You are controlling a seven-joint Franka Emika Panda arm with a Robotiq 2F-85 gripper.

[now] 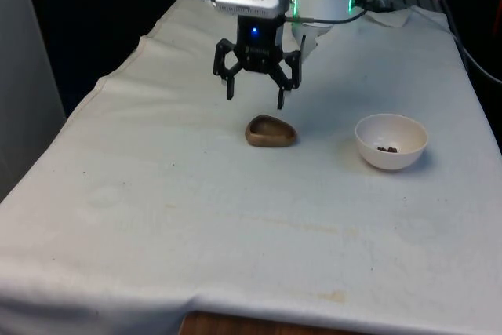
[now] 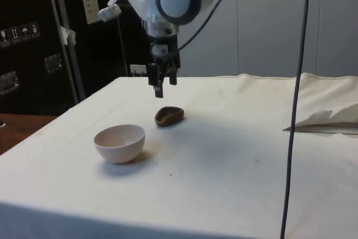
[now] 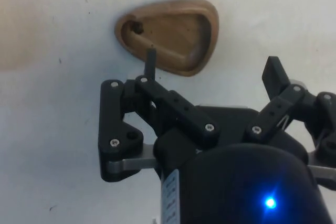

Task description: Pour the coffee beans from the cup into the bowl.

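Front view puts the white cloth (image 1: pixel 157 217) across the lower frame, faintly stained near the bottom edge. Mid-frame right sits the white bowl (image 1: pixel 391 141), a few dark coffee beans (image 1: pixel 387 148) already lying in it. Left of it, around centre, rests the brown wooden cup (image 1: pixel 271 132), a shallow rounded-triangle dish sitting flat with its mouth upward; I can't make out any beans inside it. Above the cup hangs the black gripper (image 1: pixel 256 98), fingers spread wide and holding nothing.

From where things stand, I'd judge the pour looks done or the cup is simply awaiting a grasp; either way the cup and bowl are well apart. If the cup is to be lifted, I'd come straight down so one finger goes inside the hollow and one outside the wall, pinching the rim, since the dish looks too broad and low to straddle easily.

Side view shows dark cabinets (image 2: pixel 33 37) at upper left and crumpled cloth (image 2: pixel 327 118) at right.
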